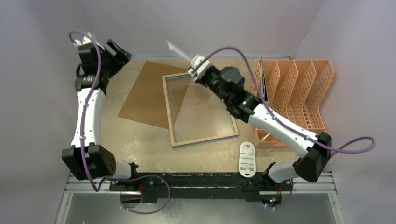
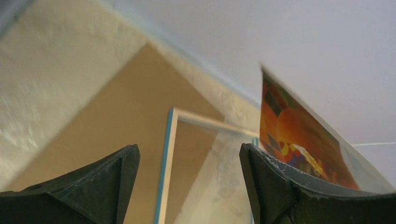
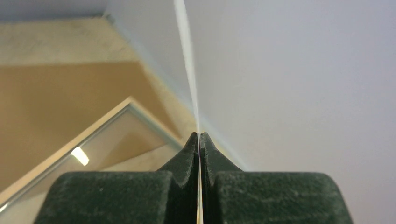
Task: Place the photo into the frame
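Pinching the photo [image 1: 177, 49] by one edge, the right gripper [image 1: 192, 69] was clenched tight on the sheet, its two dark fingers pressed flat against either side of the paper in the right wrist view [image 3: 199, 137]. The photo stood nearly upright in the air above the far side of the frame [image 1: 204, 138], off the table, and from above it showed only as a thin pale sliver rising toward the back wall. From the left wrist camera its printed face could be seen, orange and red with a pale margin [image 2: 299, 140]. The frame lay flat in the middle of the table [image 1: 140, 140] with its light wood side up and the glass pane inside it, slightly rotated. Its far left corner overlapped the brown backing board [image 1: 142, 95], which lay flat to the left. The left gripper [image 1: 119, 50] hung at the far left corner of the table, well apart from the frame, released and empty with its fingers spread wide. An orange slotted organiser [image 1: 299, 93] stood along the right side of the table, and a white printed tag [image 1: 247, 159] lay near the near edge.
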Robot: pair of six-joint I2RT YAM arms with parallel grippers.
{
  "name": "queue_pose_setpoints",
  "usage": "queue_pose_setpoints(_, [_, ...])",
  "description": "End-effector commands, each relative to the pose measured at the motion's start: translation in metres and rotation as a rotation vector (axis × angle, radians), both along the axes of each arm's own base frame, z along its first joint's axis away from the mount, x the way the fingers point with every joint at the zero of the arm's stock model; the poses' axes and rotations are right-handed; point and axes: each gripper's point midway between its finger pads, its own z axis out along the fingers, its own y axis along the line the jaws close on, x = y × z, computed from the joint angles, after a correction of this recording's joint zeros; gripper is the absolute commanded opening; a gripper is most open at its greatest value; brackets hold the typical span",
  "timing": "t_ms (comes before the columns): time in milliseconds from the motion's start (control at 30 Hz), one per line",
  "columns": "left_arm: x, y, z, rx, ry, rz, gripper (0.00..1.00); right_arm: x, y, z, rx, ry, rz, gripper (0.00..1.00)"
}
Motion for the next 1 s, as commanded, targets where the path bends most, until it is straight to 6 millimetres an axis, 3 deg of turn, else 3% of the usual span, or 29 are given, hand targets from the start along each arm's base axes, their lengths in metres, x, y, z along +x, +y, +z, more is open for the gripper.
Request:
queue_pose_setpoints(0, [-0.014, -0.023, -0.026, -0.218, -0.006, -0.022, 0.83, -0.041, 0.02, -0.015, 0.001, 0.023, 0.122, 0.0])
queue_pose_setpoints(133, [-0.023, -0.029, -0.062, -0.241, 0.071, -0.041, 0.88, -0.074, 0.049, -0.048, -0.007, 0.144, 0.296, 0.0])
queue_pose_setpoints(300, [-0.03, -0.055, -0.11, -0.377, 0.181, -0.14, 0.92, -0.1, 0.077, -0.101, -0.05, 0.241, 0.376, 0.0])
queue_pose_setpoints(467, [-0.049, -0.05, -0.153, -0.484, 0.283, -0.056, 0.95, -0.119, 0.093, -0.142, -0.109, 0.284, 0.399, 0.0])
queue_pose_setpoints(700, [-0.069, -0.026, -0.196, -0.51, 0.407, 0.17, 0.96, -0.115, 0.104, -0.17, -0.14, 0.317, 0.35, 0.0])
queue_pose_setpoints(967, [-0.094, -0.044, -0.24, -0.58, 0.522, 0.145, 0.97, -0.106, 0.111, -0.181, -0.131, 0.302, 0.27, 0.0])
